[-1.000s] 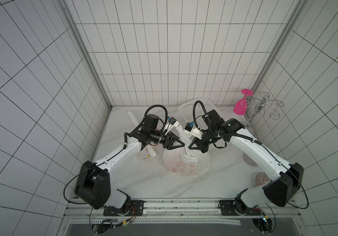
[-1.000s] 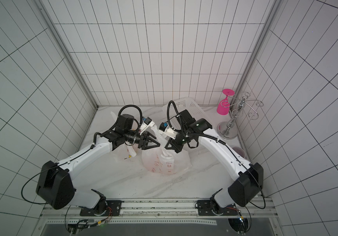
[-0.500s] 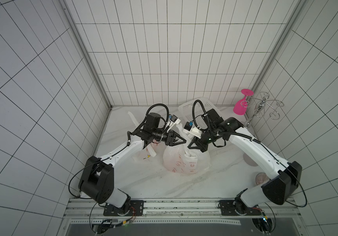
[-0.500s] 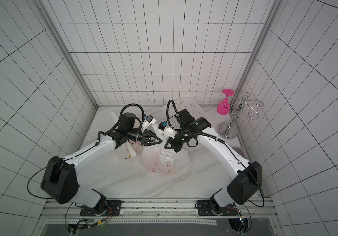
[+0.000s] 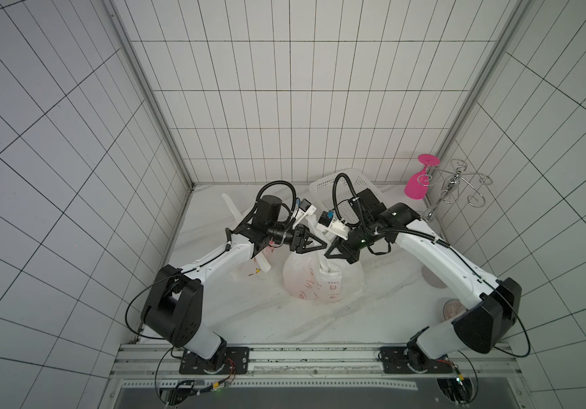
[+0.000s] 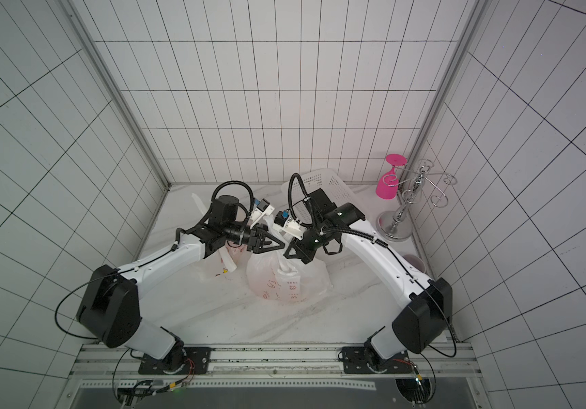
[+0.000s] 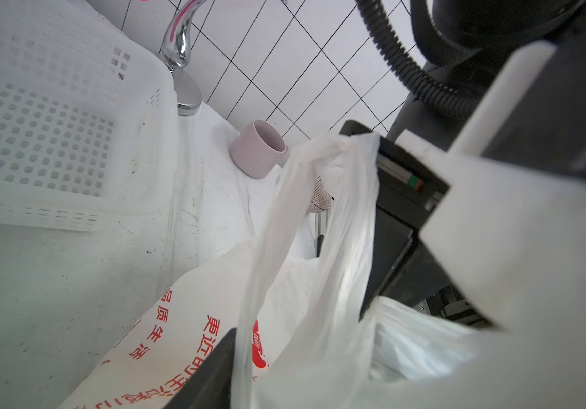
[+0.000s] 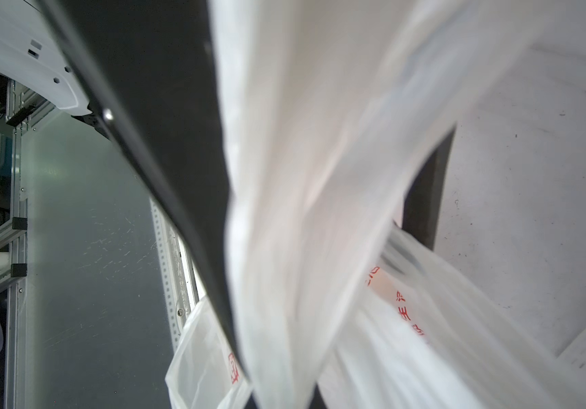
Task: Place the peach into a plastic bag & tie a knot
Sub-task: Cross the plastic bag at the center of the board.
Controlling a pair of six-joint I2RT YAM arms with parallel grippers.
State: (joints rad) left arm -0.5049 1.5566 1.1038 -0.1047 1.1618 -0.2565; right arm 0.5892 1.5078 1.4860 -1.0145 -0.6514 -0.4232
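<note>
Right end effector (image 5: 329, 253) clamped on a handle (image 7: 320, 219) of the translucent white, red-printed plastic bag (image 5: 323, 288).
The plastic bag sits near the middle of the white marble table (image 5: 249, 318), its handle drawn up into the right end effector's closed jaws. The left end effector (image 5: 321, 244) hovers tip to tip beside it above the bag; its jaws stand open. A pinkish tint shows through the bag's wall, but the peach itself cannot be made out.
</note>
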